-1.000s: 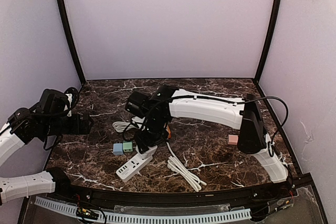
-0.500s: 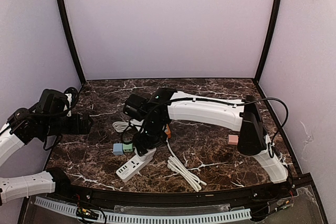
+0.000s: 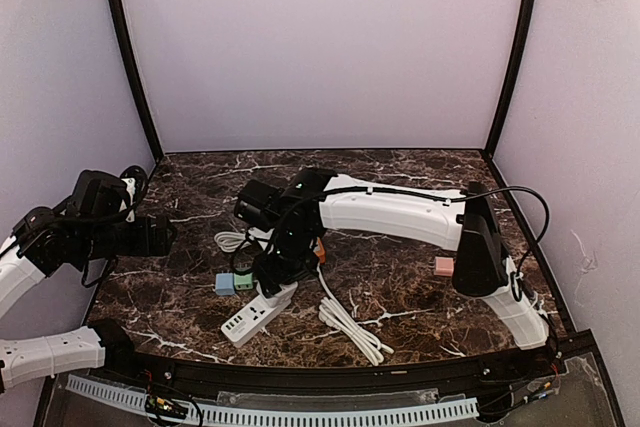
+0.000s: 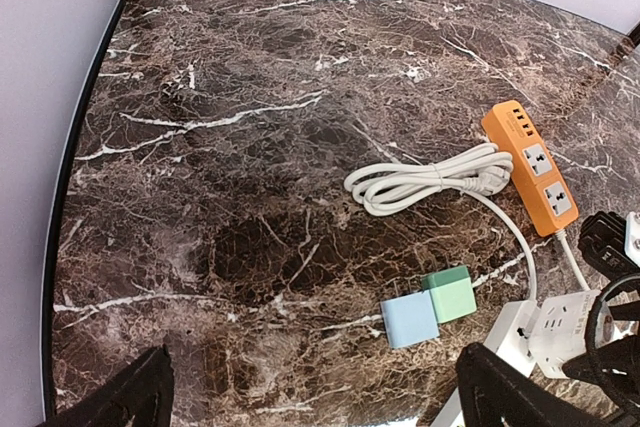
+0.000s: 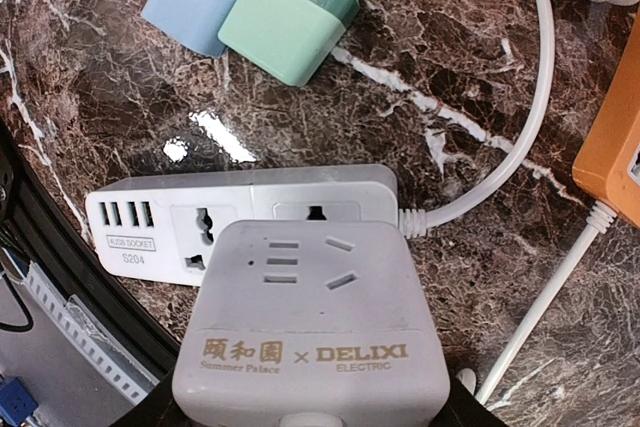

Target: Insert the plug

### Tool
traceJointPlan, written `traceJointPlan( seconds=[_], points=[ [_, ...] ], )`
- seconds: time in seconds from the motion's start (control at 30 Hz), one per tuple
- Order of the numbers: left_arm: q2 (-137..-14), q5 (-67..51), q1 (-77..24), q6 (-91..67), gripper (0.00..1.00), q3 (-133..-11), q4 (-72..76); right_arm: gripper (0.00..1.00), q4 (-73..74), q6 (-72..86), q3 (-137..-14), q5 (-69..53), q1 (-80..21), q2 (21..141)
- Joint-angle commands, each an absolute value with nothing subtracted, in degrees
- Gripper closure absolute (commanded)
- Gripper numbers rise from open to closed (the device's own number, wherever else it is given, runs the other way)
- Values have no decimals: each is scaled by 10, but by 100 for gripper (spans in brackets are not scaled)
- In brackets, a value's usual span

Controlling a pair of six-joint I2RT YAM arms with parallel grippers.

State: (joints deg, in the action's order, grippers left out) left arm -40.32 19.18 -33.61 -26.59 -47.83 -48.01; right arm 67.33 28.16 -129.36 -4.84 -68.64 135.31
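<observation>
My right gripper (image 3: 272,272) is shut on a white cube plug (image 5: 310,322) marked DELIXI. It holds the cube just over the cord end of the white power strip (image 5: 200,217), covering most of the end socket. I cannot tell whether the cube's prongs are in the socket. The strip lies at the front centre of the table (image 3: 255,315). My left gripper (image 3: 160,234) is open and empty at the far left, its fingers (image 4: 130,402) spread above bare marble.
A blue plug (image 4: 408,320) and a green plug (image 4: 448,293) lie side by side left of the strip. An orange power strip (image 4: 530,167) with a coiled white cable (image 4: 430,179) lies behind. A white cable bundle (image 3: 350,325) and a pink block (image 3: 443,266) lie right.
My right gripper has barely moved with the cube over the white strip. The left arm has barely moved.
</observation>
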Motion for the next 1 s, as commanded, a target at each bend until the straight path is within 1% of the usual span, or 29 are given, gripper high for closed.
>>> traceJointPlan(
  seconds=[0.0, 0.43, 0.97],
  points=[
    [-398, 200, -337, -269, 1, -469, -483, 100, 701, 286, -1283, -25, -692, 1340],
    [-394, 204, -337, -270, 1, -469, -484, 100, 731, 273, -1284, -36, -702, 1344],
    [-392, 204, -337, -272, 1, -468, -485, 100, 758, 278, -1328, 18, -703, 1380]
  ],
)
